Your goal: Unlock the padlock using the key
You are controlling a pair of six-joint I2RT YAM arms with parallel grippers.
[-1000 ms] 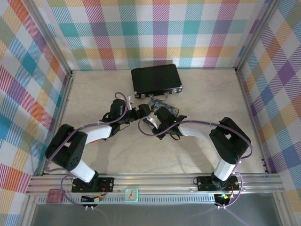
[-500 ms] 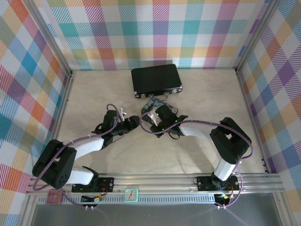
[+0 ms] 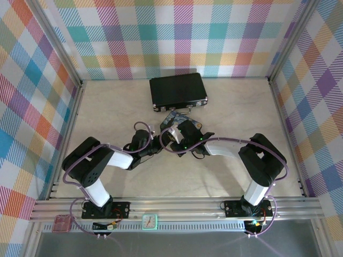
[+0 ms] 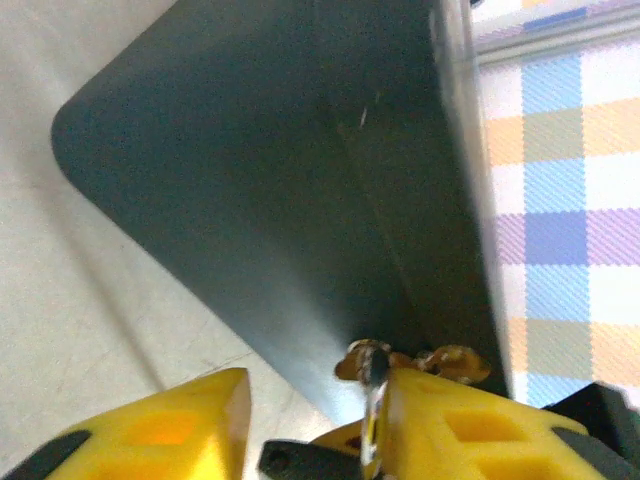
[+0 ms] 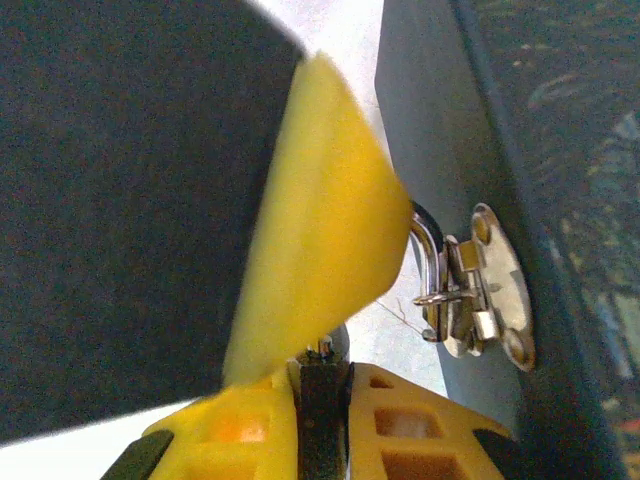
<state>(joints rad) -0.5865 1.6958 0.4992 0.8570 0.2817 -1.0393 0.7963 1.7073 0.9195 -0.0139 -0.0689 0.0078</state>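
Observation:
My right gripper [image 5: 322, 374] is shut on the dark-grey body of the padlock [image 5: 322, 412]. Its silver shackle [image 5: 428, 246] runs through the hasp [image 5: 487, 290] on the side of the blue painted box [image 5: 450, 120]. The left gripper [image 4: 315, 388] is partly open and closing. The padlock's silvery shackle [image 4: 372, 402] lies edge-on against the inner face of its right finger [image 4: 450, 420]. The shackle runs through small brassy parts [image 4: 366, 360] on a dark surface. From above, the left gripper [image 3: 154, 142] and the right gripper [image 3: 172, 134] meet tip to tip beside the blue box [image 3: 177, 116], hiding padlock and key.
A black briefcase [image 3: 178, 91] lies shut just behind the blue box. A blurred yellow finger [image 5: 320, 230] of the left gripper crosses close in front of the right wrist camera. Plaid walls enclose the pale table [image 3: 107, 107] on three sides.
The left arm has changed pose, its elbow dropping and swinging back, and its gripper has slid slightly down-left of the box. The right arm has stayed nearly still on the padlock.

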